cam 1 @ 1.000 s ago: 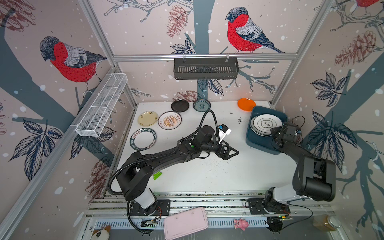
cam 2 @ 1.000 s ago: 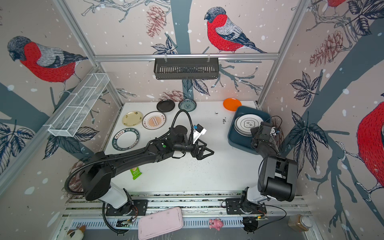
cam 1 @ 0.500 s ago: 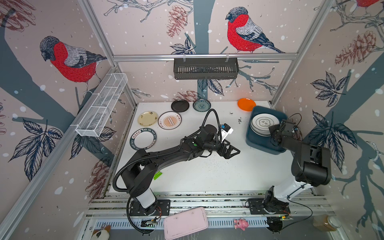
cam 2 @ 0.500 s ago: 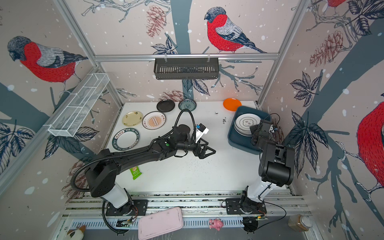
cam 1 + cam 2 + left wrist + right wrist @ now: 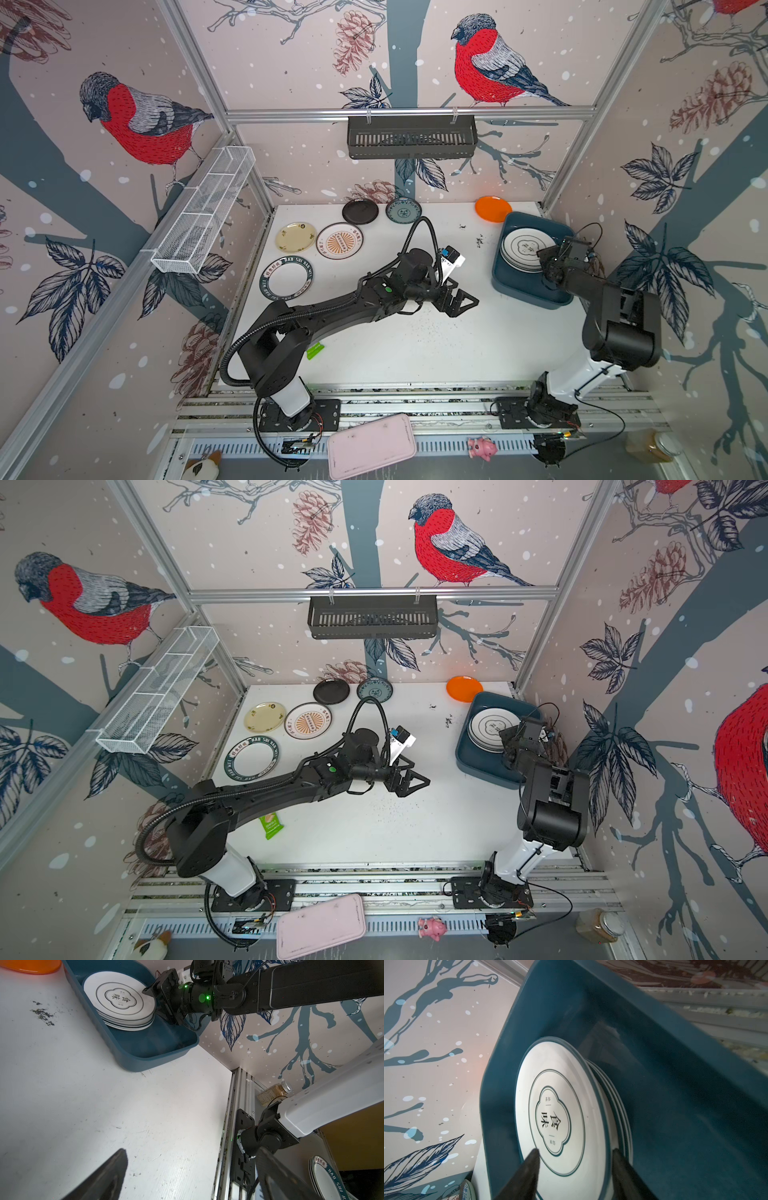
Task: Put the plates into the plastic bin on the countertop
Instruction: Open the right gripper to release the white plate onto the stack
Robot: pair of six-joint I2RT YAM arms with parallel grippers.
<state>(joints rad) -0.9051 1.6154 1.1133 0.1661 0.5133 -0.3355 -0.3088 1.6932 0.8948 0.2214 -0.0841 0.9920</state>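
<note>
The dark teal plastic bin (image 5: 536,297) sits at the countertop's right edge and holds a stack of white plates (image 5: 521,249) with dark rims. My right gripper (image 5: 575,1150) is open at that stack, one finger over the top plate (image 5: 560,1105) and the other just outside its rim. Over the bare middle of the countertop (image 5: 415,353) hangs my left gripper (image 5: 465,301), open and empty. Still on the countertop are a black plate (image 5: 360,211), a teal-patterned one (image 5: 403,209), an orange one (image 5: 493,208), a cream one (image 5: 295,237), a sunburst one (image 5: 340,240) and a dark-ringed one (image 5: 286,278).
A green packet (image 5: 315,350) lies beside the left arm's base. A black slotted basket (image 5: 411,137) hangs on the back wall and a white mesh basket (image 5: 203,212) on the left wall. Dark crumbs (image 5: 480,240) dot the countertop near the bin. A pink tray (image 5: 371,444) lies below the front rails.
The right gripper's jaws have opened, letting go of the top plate on the stack in the bin. The left arm has barely moved.
</note>
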